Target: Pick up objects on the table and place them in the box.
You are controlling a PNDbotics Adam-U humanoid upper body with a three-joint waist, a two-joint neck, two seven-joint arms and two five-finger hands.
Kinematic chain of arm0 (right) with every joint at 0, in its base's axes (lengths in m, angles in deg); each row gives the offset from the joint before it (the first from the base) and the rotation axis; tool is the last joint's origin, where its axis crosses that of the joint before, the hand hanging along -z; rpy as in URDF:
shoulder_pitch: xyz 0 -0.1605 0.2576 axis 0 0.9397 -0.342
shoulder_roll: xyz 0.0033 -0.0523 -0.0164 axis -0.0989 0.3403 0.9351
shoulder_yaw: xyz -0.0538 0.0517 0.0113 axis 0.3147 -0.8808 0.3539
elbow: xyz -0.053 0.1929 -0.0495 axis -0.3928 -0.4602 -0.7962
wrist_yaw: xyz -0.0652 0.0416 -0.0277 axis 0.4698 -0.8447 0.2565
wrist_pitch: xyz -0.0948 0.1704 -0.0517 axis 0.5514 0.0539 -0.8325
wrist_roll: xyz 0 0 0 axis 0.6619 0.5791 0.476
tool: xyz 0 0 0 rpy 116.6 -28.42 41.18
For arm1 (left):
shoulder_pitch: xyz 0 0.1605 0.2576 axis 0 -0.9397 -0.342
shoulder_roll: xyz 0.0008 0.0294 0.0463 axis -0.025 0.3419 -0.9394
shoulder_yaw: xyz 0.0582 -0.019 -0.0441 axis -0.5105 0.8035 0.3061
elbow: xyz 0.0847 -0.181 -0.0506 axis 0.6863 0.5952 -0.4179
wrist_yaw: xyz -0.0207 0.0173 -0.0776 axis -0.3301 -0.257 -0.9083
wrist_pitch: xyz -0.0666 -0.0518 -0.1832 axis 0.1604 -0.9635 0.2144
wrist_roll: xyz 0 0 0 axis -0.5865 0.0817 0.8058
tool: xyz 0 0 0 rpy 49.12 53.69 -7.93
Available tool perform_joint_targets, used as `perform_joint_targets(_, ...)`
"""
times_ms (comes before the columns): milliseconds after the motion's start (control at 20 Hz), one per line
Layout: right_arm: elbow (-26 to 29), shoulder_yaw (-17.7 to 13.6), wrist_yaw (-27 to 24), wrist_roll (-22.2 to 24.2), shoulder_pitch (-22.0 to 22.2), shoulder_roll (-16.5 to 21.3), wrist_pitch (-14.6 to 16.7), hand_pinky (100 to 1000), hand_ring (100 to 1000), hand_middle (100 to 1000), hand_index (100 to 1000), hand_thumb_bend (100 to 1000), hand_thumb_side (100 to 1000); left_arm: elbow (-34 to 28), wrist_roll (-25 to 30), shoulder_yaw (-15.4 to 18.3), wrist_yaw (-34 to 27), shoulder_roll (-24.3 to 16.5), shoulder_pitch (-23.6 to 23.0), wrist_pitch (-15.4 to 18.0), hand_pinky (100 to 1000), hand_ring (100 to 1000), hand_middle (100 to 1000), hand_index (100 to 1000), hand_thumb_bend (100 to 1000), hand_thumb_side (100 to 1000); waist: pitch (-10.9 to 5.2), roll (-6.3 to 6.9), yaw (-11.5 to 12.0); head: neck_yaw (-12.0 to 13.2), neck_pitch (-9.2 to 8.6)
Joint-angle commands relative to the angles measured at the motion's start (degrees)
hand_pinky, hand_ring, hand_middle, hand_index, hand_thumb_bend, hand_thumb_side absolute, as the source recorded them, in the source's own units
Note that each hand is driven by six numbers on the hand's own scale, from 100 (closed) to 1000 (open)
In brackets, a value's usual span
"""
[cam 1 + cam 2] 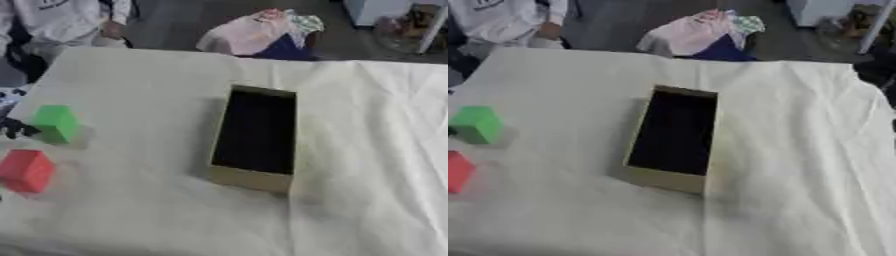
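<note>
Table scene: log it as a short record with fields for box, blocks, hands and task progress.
box: tan box, open top, dark inside, nothing visible in it, mid-table
green block: on the cloth, left of the box
red block: on the cloth, nearer than the green one
left hand: dark part of the gripper at the left edge beside the green block; open or shut unclear
right hand: at the far right edge of the right eye view
progress: both blocks outside the box

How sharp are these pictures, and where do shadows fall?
Left eye view: soft blur throughout; green block and red block have fuzzy edges, faint shadows to their right. Right eye view: equally soft; box interior is uniformly dark, with a shadow along its left wall.
</note>
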Motion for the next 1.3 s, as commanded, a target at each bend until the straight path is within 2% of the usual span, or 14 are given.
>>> perform_joint_targets(50,1.0,-0.1,-0.3,0.1,-0.3,0.3,-0.3,850,811,702,868,100,947,0.7,-1.0,0.0,0.3,-0.9,1.3,0.6,900,866,885,1000,820,171,-0.39,0.1,-0.1,0.2,0.29)
perform_joint_targets(200,1.0,-0.1,-0.4,0.3,-0.3,0.1,-0.6,850,811,701,867,100,948,1.5,-1.7,-0.5,0.2,0.0,1.8,1.4,891,860,872,994,797,162,-0.35,0.11,-0.4,0.4,0.29)
perform_joint_targets(250,1.0,-0.1,-0.4,0.3,-0.2,0.0,-0.6,850,811,701,867,100,948,1.8,-1.7,-0.7,0.1,0.3,2.0,1.7,876,847,854,954,772,151,-0.34,0.1,-0.5,0.4,0.29)
perform_joint_targets(500,1.0,-0.2,-0.5,0.3,-0.2,-0.4,-1.0,850,812,700,867,100,951,3.4,-0.9,-1.5,-0.6,1.1,2.7,2.8,843,821,841,908,738,115,-0.22,0.17,-0.7,0.5,0.29)
perform_joint_targets(600,1.0,-0.2,-0.5,0.3,-0.2,-0.5,-1.2,850,812,700,867,100,952,3.8,-0.6,-1.6,-1.0,1.3,2.8,3.1,824,804,827,895,714,100,-0.18,0.19,-0.7,0.5,0.29)
perform_joint_targets(650,1.0,-0.2,-0.5,0.3,-0.2,-0.6,-1.2,850,812,699,866,100,953,3.9,-0.5,-1.6,-1.2,1.4,2.8,3.2,798,763,795,866,678,100,-0.17,0.19,-0.8,0.5,0.29)
perform_joint_targets(800,1.0,-0.3,-0.4,0.3,-0.1,-0.6,-1.3,850,812,699,866,100,953,4.0,-0.5,-1.6,-1.9,1.5,2.8,3.2,779,740,776,850,663,100,-0.15,0.19,-0.8,0.5,0.29)
perform_joint_targets(850,1.0,-0.4,-0.4,0.3,0.0,-0.6,-1.4,850,812,699,866,100,955,3.9,-0.6,-1.5,-2.2,1.5,2.8,3.1,726,663,727,806,586,100,-0.16,0.18,-0.8,0.5,0.29)
perform_joint_targets(950,1.0,-0.4,-0.4,0.2,0.1,-0.7,-1.5,850,812,699,866,100,954,3.2,-0.7,-1.2,-2.8,1.4,2.8,2.9,694,627,705,790,544,100,-0.18,0.19,-0.7,0.5,0.29)
perform_joint_targets(1100,1.0,-0.5,-0.3,0.2,0.2,-0.7,-1.6,850,812,698,867,100,955,1.5,-0.5,-0.7,-3.5,0.8,2.8,2.5,658,600,679,770,499,100,-0.21,0.21,-0.6,0.4,0.29)
perform_joint_targets(1300,1.0,-0.5,-0.2,0.1,0.3,-0.6,-1.7,850,812,698,867,100,955,-2.3,-0.4,0.5,-3.8,0.0,3.2,1.7,661,600,683,776,476,100,-0.25,0.25,-0.4,0.2,0.29)
